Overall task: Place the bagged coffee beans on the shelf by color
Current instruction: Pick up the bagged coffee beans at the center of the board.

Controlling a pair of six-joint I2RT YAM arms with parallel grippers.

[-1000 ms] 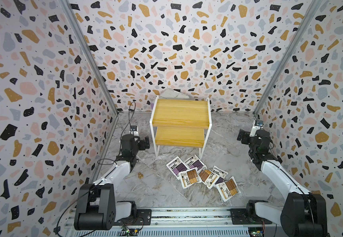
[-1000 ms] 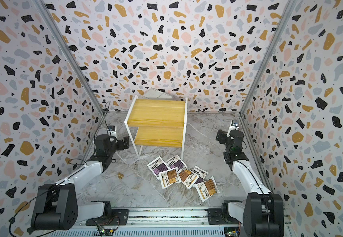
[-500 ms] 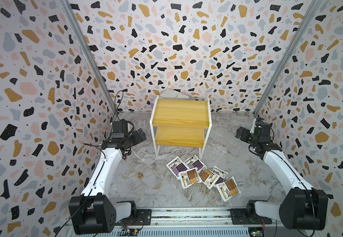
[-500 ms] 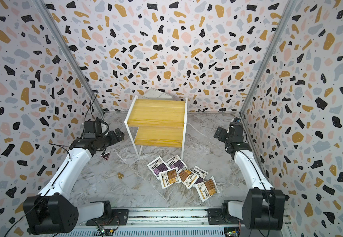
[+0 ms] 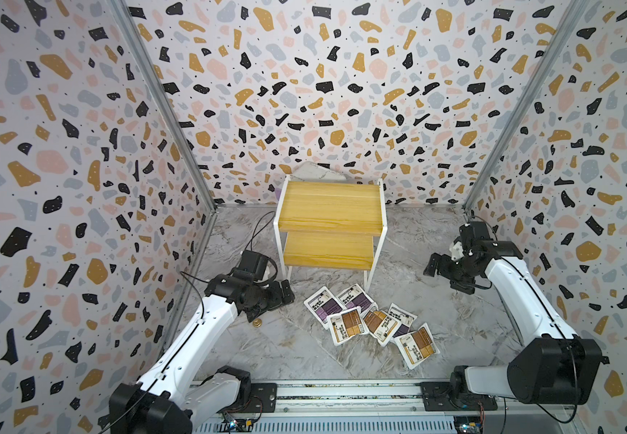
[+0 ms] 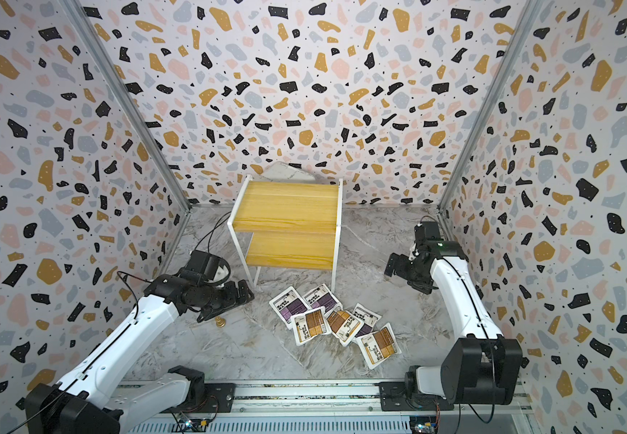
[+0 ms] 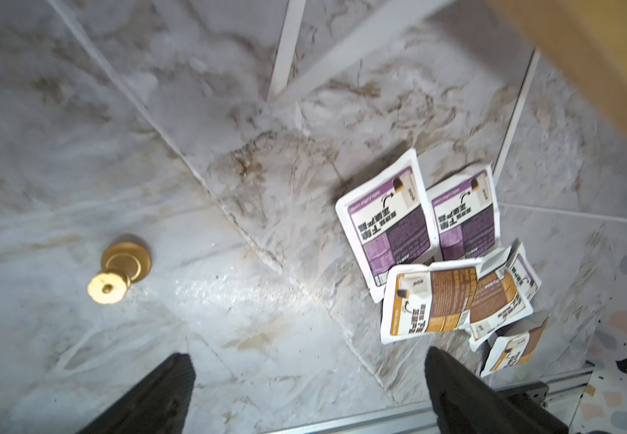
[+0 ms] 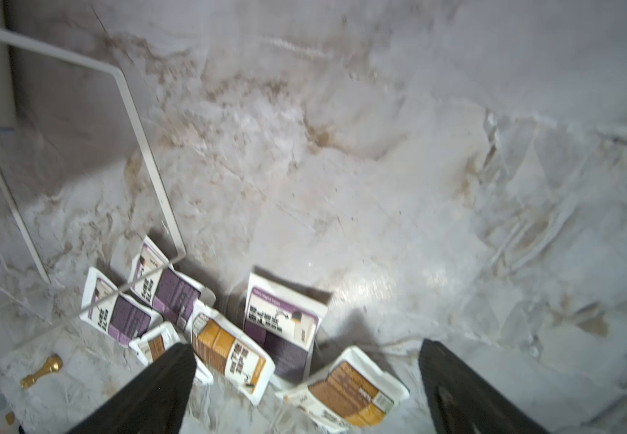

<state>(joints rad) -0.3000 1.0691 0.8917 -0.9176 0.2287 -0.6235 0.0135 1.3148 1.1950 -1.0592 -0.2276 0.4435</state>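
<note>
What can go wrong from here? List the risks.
One purple pouch lies partly under brown-orange pouches, so a grasp may drag neighbours. The rear purple pouch lies beside the shelf's white leg; a finger could strike it. The open left gripper could knock the small brass piece.

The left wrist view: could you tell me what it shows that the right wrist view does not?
Only the left wrist: the shelf's yellow board and the metal rail. Only the right wrist: most of the third purple pouch. Both: the pouch pile, the white frame, the gold knob and the marble floor.
</note>
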